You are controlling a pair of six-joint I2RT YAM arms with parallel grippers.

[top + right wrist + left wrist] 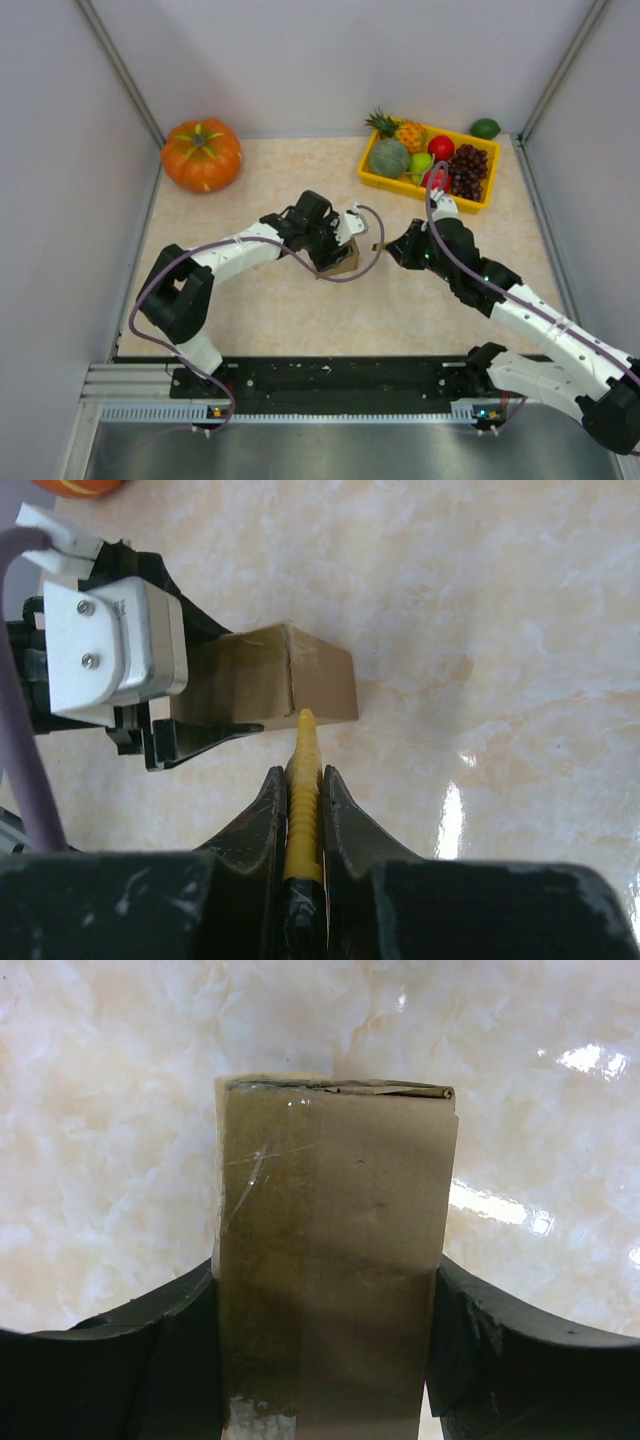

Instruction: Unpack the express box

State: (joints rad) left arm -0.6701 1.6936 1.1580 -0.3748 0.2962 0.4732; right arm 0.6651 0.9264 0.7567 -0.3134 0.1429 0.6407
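Note:
The express box point(344, 264) is a small brown taped carton resting on the marble tabletop near the middle. My left gripper point(334, 250) reaches it from the left, and its black fingers point(190, 1340) press both sides of the box point(335, 1260). My right gripper point(300, 776) is shut on a yellow ridged tool point(302, 755). The tool's tip is in the air just to the right of the box point(320, 680), still short of it. In the top view the right gripper point(388, 248) is just right of the box.
An orange pumpkin point(201, 154) sits at the back left. At the back right a yellow tray point(373, 179) holds several fruits, with a green fruit point(485, 128) behind it. White walls close in the table on three sides.

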